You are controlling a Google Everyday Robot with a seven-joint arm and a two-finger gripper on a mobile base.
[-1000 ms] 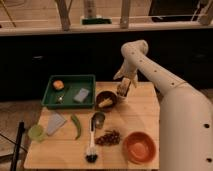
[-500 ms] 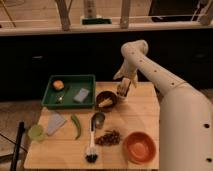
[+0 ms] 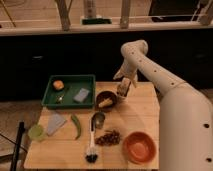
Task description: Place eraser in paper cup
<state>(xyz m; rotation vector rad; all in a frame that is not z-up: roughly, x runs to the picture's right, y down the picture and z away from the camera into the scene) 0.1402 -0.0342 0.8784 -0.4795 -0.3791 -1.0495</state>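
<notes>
Gripper above the far right edge of the dark bowl, paper cup below it.

The gripper [image 3: 123, 89] hangs just right of the dark bowl [image 3: 106, 99] on the table [image 3: 145, 120]; it does not hold the eraser. The paper cup stands just right of the bowl, so centre over its mouth before lowering.

No text seems readable beside the gripper [image 3: 123, 90].

Wooden worktop [image 3: 145, 112] carries green tray [image 3: 69, 91], dark brown bowl [image 3: 106, 99], metal cup [image 3: 98, 120], brush [image 3: 91, 148], grapes [image 3: 108, 137], orange bowl [image 3: 139, 147], green pepper [image 3: 76, 125], green cup [image 3: 35, 132]. Claw [image 3: 123, 90] hangs just beside brown bowl.
</notes>
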